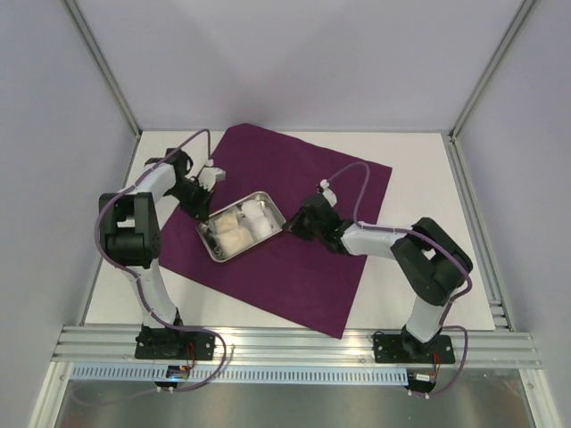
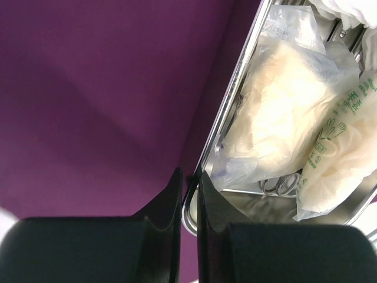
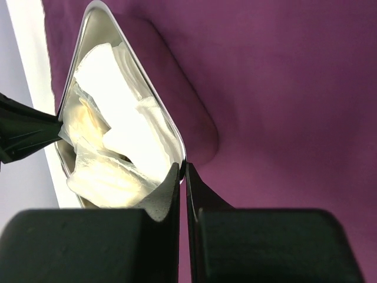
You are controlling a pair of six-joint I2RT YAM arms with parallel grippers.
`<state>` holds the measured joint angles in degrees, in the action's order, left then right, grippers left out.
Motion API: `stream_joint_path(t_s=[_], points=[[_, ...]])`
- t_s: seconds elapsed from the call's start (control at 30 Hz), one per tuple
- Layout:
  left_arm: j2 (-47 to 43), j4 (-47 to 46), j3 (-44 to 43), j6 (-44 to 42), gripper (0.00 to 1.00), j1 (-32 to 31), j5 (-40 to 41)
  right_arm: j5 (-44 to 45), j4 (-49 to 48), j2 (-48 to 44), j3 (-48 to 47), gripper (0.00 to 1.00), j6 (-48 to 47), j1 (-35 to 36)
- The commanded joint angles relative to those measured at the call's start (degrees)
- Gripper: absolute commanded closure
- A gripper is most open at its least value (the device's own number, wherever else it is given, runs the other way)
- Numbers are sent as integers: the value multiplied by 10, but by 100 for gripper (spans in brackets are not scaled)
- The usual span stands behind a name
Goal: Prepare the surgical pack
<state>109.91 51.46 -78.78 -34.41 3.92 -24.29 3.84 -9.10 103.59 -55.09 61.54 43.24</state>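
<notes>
White tabletop carries the drape, where left gripper and right gripper each pinch the tray rim between them; uneven pulls could tilt it, spilling packets.

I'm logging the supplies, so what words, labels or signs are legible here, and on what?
Green print on the clear packet in the tray, seen in the left wrist view: a few characters and small round symbols, too blurred and tilted to read.
Nothing else in any view bears readable text.
</notes>
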Motion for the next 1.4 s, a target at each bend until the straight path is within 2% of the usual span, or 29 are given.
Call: stream_joint_path(t_s=[0.0, 0.13, 0.37, 0.6, 0.8, 0.83, 0.9, 0.93, 1.0, 1.03, 1.13, 1.23, 1.37], points=[[31, -76, -61, 83, 100, -33, 39, 30, 10, -64, 53, 99, -5, -25], [69, -79, -113, 100, 100, -100, 36, 41, 24, -104, 110, 100, -11, -58], [144, -44, -210, 119, 100, -156, 34, 51, 49, -172, 161, 100, -33, -105], [145, -32, -232, 133, 100, -157, 52, -7, 39, -135, 144, 100, -62, -148], [147, -29, -223, 138, 99, -157, 58, -17, 49, -131, 133, 99, -63, -149], [146, -28, -222, 138, 94, -157, 59, -12, 52, -140, 132, 94, -65, -149], [138, -30, -219, 143, 88, -157, 63, -8, 65, -150, 130, 91, -70, -149], [135, -36, -215, 146, 77, -157, 71, -7, 69, -154, 126, 87, -78, -149], [117, -46, -207, 146, 64, -156, 81, -1, 89, -167, 116, 78, -89, -150], [105, -45, -208, 146, 58, -156, 86, 5, 116, -176, 103, 63, -100, -152], [78, -30, -223, 148, 50, -156, 96, 14, 155, -216, 93, 33, -125, -180], [47, -23, -223, 150, 43, -156, 104, -19, 164, -252, 81, 22, -157, -244], [1, 3, -215, 152, 38, -156, 76, -72, 229, -223, -5, 18, -238, -350]])
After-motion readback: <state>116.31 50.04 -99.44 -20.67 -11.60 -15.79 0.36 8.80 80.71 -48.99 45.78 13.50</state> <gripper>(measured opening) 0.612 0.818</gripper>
